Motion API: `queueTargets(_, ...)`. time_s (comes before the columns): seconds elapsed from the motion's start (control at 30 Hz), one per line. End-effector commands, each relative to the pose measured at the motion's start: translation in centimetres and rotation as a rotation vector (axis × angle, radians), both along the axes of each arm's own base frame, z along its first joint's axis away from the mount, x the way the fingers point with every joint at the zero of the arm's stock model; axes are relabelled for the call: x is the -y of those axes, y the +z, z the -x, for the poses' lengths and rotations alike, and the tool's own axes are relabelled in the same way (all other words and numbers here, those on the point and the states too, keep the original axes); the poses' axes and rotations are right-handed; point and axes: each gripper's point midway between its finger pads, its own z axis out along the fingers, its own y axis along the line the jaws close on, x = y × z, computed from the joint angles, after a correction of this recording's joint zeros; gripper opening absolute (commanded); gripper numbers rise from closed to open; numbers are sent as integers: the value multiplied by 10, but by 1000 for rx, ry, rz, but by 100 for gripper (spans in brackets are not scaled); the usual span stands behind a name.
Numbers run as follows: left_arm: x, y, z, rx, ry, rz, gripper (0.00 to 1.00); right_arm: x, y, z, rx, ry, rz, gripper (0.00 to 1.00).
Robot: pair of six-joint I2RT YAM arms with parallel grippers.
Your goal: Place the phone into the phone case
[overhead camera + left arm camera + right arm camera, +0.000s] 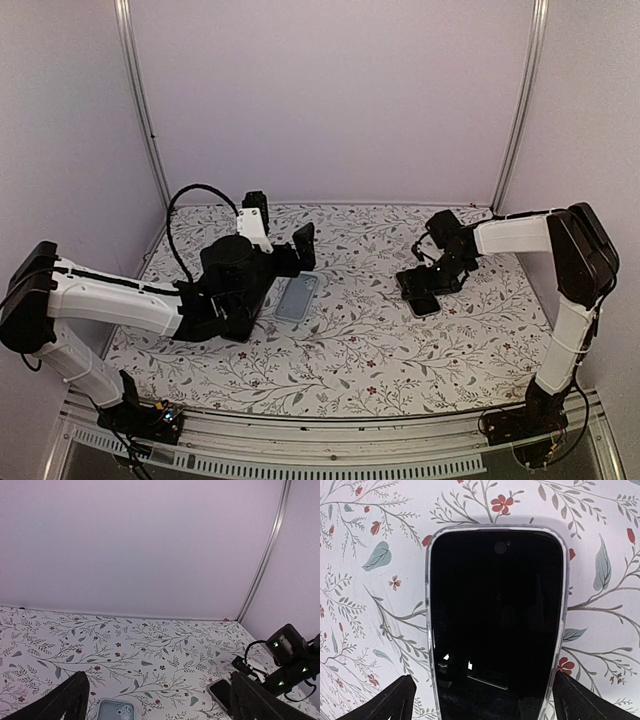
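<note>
The phone lies screen up on the flowered tablecloth, a black slab with a pale rim; it also shows at the right of the top view as the phone. My right gripper hangs low over its middle, open, one finger on each side and clear of the rim. In the top view the right gripper hides part of it. The phone case, pale grey-blue with a camera cutout, lies flat left of centre; the phone case peeks in at the bottom of the left wrist view. My left gripper is open and empty, raised beside the case.
The flowered cloth covers the table. Pale walls close the back and sides, with metal poles in the back corners. The left arm's black cable loops above the cloth at the left. The right arm shows in the left wrist view.
</note>
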Motion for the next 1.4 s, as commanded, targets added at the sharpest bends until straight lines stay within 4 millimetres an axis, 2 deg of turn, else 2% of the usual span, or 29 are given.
queueTargets(0.0, -10, 12, -3, 15, 22, 16, 99, 15, -6, 3, -29, -25, 93, 99)
queueTargets(0.1, -10, 6, -8, -4, 14, 0, 99, 6, 19, -7, 52, 8, 137, 99)
queueTargets(0.2, -5, -19, -21, -93, -51, -78, 99, -17, 50, -15, 132, 83, 102, 99)
queueTargets(0.27, -4, -60, -36, -262, -146, -144, 99, -23, 69, -22, 182, 84, 65, 99)
queueTargets(0.3, -9, -76, -48, -368, -165, -142, 99, -23, 79, -26, 209, 77, 60, 99)
queueTargets(0.37, -25, -115, -59, -554, -171, -196, 99, -23, 88, -30, 230, 61, 55, 99)
queueTargets(0.5, -34, -156, -62, -696, -133, -428, 99, -37, 90, -27, 228, 67, 5, 99)
queueTargets(0.6, -54, -173, -65, -772, -34, -511, 98, -54, 92, -21, 233, 98, -8, 99)
queueTargets(0.7, -73, -179, -61, -798, 26, -485, 97, -78, 92, -9, 226, 152, -29, 99)
queueTargets(0.9, -117, -209, -32, -901, 131, -474, 99, -113, 88, 9, 217, 239, -41, 99)
queueTargets(1.17, -124, -256, -3, -1044, 71, -536, 99, -122, 81, 12, 204, 259, -37, 99)
queueTargets(1.27, -134, -263, 0, -1057, 100, -545, 99, -123, 81, 14, 201, 263, -43, 99)
queueTargets(1.37, -125, -269, 2, -1069, 42, -504, 99, -123, 81, 14, 202, 266, -41, 99)
